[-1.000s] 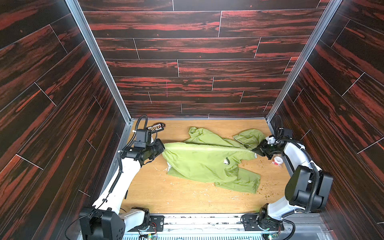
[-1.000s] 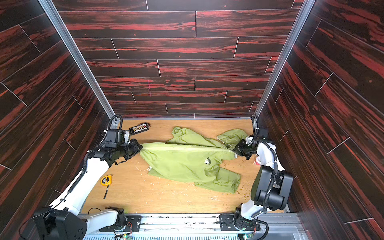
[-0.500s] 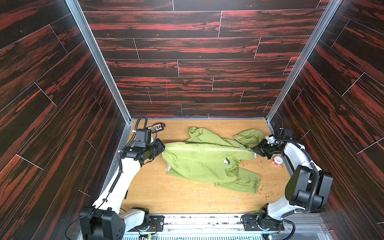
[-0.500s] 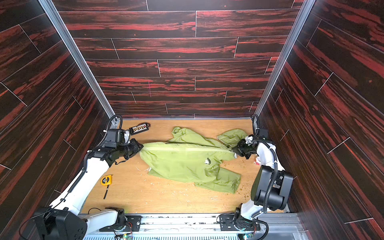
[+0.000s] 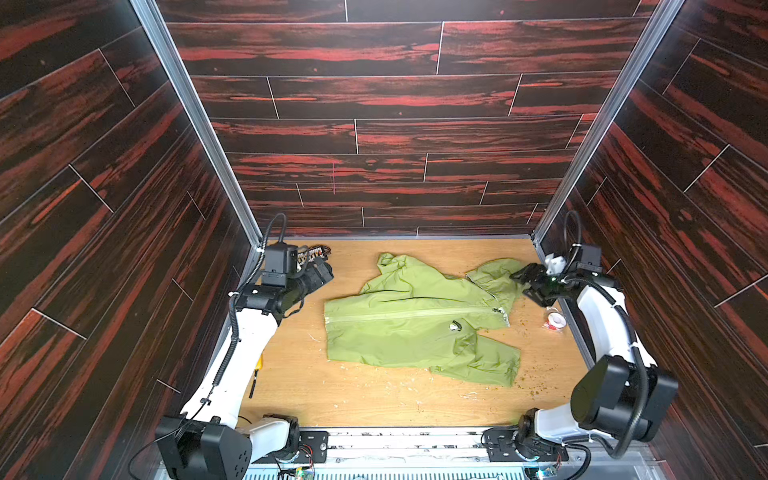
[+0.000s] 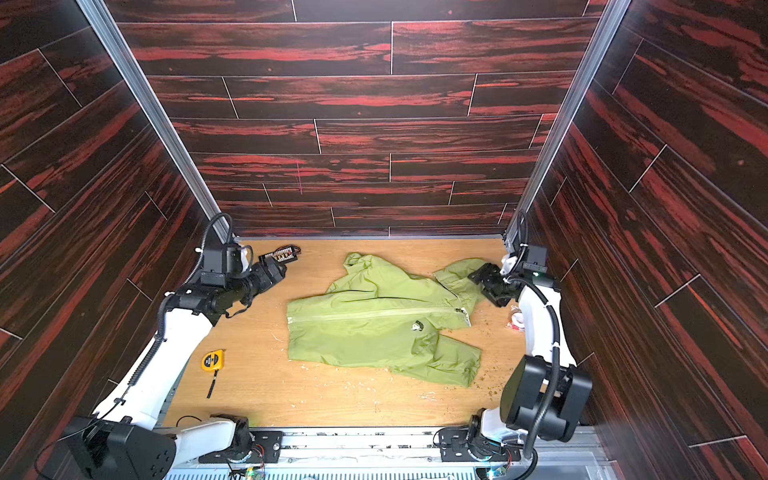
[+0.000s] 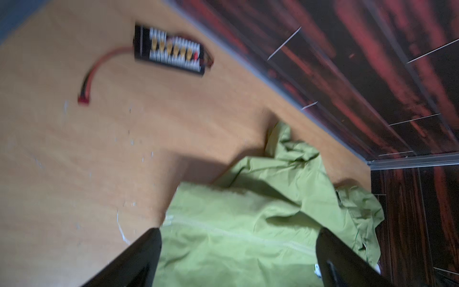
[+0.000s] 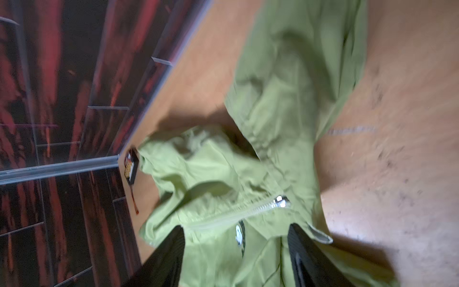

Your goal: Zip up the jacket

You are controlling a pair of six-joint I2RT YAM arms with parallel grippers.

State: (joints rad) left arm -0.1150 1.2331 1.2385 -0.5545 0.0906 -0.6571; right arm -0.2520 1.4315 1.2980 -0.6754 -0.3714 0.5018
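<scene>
**Lime-green jacket [image 5: 415, 332] flat on the desk, both hands open**

The jacket lies spread across the middle of the wooden desk [image 5: 374, 407] in both top views, hem to the left and hood to the far right. Its pale zipper [image 5: 411, 316] runs left to right across the front. The metal slider [image 8: 280, 200] sits at the collar end, close to the small dark chest logo [image 5: 456, 326]. One sleeve is folded toward the near right.

The left hand [image 5: 326, 270] is off the jacket, to the left and slightly farther back than the hem, with bare desk between them. In the left wrist view its fingers [image 7: 149, 248] stand wide apart with nothing held.

The right hand [image 5: 524, 276] is at the hood's right edge, far right of the desk. Its fingers [image 8: 305, 248] are also spread and grip nothing, with the collar and slider just beyond them. They are well above the cloth, not touching it.

A connector board [image 7: 171, 49] lies at the far left and a yellow tape measure [image 6: 212, 359] at the near left.
</scene>
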